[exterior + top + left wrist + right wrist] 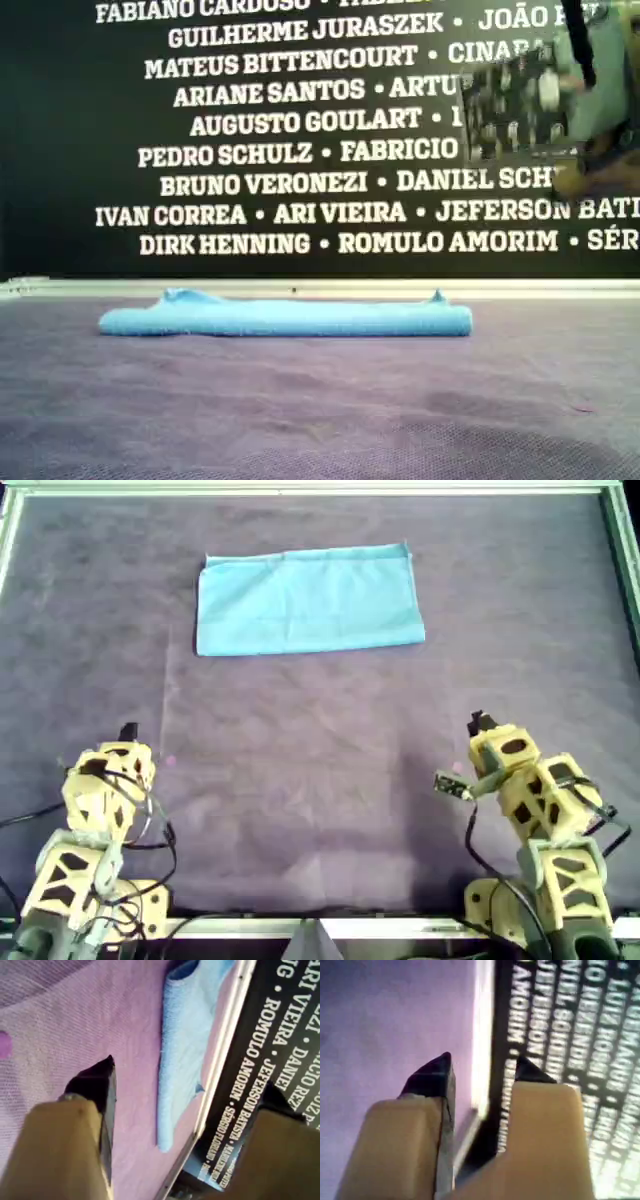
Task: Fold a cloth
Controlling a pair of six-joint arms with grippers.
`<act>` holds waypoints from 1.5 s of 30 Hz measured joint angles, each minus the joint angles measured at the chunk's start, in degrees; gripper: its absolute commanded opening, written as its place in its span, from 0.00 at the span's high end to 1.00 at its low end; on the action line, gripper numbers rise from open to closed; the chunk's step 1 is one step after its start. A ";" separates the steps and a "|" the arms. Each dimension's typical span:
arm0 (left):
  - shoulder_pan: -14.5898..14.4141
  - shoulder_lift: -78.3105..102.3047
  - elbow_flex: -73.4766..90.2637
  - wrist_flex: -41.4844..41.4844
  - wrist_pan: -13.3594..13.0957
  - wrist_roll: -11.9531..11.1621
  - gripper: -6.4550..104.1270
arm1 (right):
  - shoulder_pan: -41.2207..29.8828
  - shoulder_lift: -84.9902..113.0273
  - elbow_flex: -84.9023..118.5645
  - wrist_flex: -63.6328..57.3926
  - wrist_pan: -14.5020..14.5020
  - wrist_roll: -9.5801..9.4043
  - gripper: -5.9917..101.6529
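- As the cloth (309,601) lies as a flat rectangle, one fold looks made; any further fold remains.
- It lies well ahead of my first gripper (185,1085), jaws apart, empty.
- My second gripper (482,1067): likewise parted, holding nothing.

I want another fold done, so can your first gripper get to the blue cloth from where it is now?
Probably yes. My first gripper is open and holds nothing, and only bare purple table covering lies before the cloth; nothing stands in the way.
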 measured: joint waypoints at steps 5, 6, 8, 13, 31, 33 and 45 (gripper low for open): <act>0.00 -6.94 -3.96 0.00 0.00 2.20 0.05 | 0.00 -21.88 -11.16 0.00 -0.26 0.00 0.41; 0.00 -10.20 -5.19 0.00 0.00 2.46 0.04 | 0.00 -27.60 -14.85 0.00 -0.35 0.00 0.39; 0.00 -18.37 -8.61 0.00 0.00 2.64 0.04 | -0.09 -38.67 -22.41 0.00 -0.35 0.00 0.36; 0.00 -41.04 -22.50 0.00 0.00 2.90 0.04 | -0.26 -58.54 -38.67 -0.09 -0.35 0.00 0.32; -3.78 -89.82 -69.17 0.00 0.00 2.90 0.04 | 7.03 -95.27 -70.84 -0.09 -0.26 -0.18 0.33; -3.78 -93.43 -72.33 0.00 -0.35 2.90 0.04 | 6.86 -97.29 -73.39 -0.09 0.18 -0.18 0.32; -3.78 -105.91 -88.33 -0.18 -0.44 2.90 0.05 | 6.86 -103.18 -82.35 -0.09 0.18 -0.62 0.33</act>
